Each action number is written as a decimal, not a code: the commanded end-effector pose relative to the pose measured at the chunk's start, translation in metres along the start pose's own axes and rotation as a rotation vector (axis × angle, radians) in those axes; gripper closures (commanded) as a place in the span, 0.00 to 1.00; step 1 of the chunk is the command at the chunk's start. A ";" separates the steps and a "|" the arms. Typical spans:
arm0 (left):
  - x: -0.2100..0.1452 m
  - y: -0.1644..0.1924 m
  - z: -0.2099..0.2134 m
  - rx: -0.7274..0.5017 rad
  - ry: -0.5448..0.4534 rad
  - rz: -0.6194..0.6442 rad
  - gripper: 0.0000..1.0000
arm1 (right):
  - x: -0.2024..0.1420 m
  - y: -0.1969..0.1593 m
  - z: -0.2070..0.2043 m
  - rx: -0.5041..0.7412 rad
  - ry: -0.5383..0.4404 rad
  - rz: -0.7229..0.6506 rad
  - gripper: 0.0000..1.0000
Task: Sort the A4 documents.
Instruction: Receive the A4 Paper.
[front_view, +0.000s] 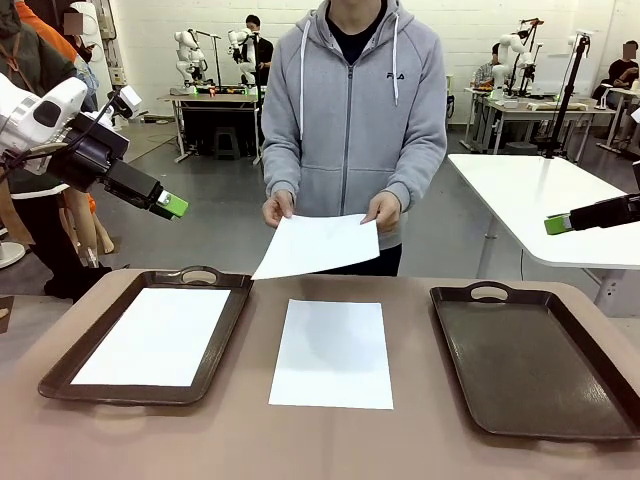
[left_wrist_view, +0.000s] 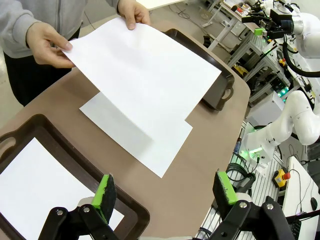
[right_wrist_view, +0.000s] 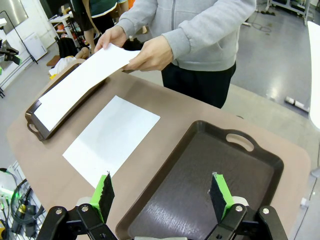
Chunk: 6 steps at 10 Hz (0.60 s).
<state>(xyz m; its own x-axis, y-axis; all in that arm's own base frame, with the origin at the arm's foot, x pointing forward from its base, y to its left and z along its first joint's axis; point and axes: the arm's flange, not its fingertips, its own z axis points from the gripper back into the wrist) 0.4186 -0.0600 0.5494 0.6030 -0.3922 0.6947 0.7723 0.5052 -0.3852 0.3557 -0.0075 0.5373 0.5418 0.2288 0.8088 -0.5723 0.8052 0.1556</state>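
— Where are the sheets?
— The held sheet (front_view: 318, 243) is in the person's hands (front_view: 383, 210); the flat sheet (front_view: 332, 352) lies on the bench (front_view: 250, 430); the third sheet (front_view: 155, 335) is in the left tray (front_view: 60, 372). The right tray (front_view: 530, 370) is bare.
— Handling?
— Thin, light, floppy, I'd judge. Pinch a free edge; the flat one needs a corner lifted first. Both jaws stand wide, holding nothing.

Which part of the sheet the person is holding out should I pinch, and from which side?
Probably the free near edge of the held A4 sheet, approached from the robot's side. The person's hands hold its far corners, and it hangs above the table, leaving room over and under it.
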 end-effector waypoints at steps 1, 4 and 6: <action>0.000 0.000 0.001 0.000 0.009 -0.006 0.00 | -0.001 -0.001 -0.001 0.011 -0.002 0.006 0.00; 0.000 0.000 0.001 0.000 0.009 -0.006 0.00 | -0.001 -0.001 -0.001 0.011 -0.002 0.006 0.00; 0.000 0.000 0.001 0.000 0.009 -0.006 0.00 | -0.001 -0.001 -0.001 0.011 -0.002 0.006 0.00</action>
<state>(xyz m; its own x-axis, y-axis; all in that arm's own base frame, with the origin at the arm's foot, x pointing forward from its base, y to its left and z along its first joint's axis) 0.4186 -0.0599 0.5494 0.6030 -0.3922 0.6947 0.7723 0.5052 -0.3852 0.3557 -0.0075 0.5373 0.5418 0.2288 0.8088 -0.5723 0.8052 0.1556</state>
